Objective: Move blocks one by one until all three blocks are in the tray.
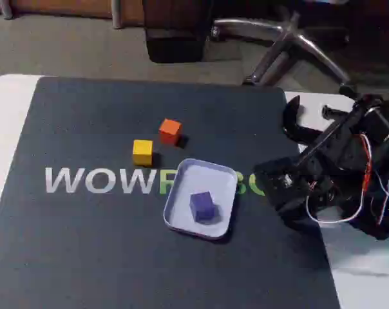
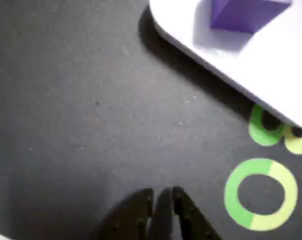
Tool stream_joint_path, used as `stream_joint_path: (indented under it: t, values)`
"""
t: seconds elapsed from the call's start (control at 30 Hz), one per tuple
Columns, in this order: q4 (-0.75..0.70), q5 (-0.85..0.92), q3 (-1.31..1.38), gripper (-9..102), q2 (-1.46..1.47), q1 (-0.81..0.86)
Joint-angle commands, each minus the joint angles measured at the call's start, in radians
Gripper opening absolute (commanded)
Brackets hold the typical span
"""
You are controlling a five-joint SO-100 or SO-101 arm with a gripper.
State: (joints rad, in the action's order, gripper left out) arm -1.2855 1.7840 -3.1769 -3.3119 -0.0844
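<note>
Purple block: sits inside the tray at frame centre, one of three delivered, I judge. Orange block and yellow block: on the dark mat just above and left of the tray, near each other, waiting their turn. Arm: folded low at right of frame, clear of the tray. Fingers: I read them nearly closed, holding nothing, low over bare mat in the wrist view.
</note>
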Motion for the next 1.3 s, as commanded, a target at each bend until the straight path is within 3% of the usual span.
stream_joint_path:
  t: [0.0, 0.37, 0.5, 0.7, 1.0, 1.13, 1.27]
  values:
    - [-0.008, -0.015, 0.006, 2, 0.002, 0.086]
    - [-0.008, -0.006, 0.006, 1, 0.002, 0.103]
    - [-0.008, 0.012, 0.006, -6, 0.003, 0.077]
    - [0.026, 0.101, 0.074, -6, 0.005, 0.195]
    - [0.339, 0.002, 0.161, -3, 0.005, 0.307]
    - [0.319, -0.002, 0.273, -3, 0.005, 0.339]
    - [0.207, -0.012, 0.449, -3, 0.069, 0.334]
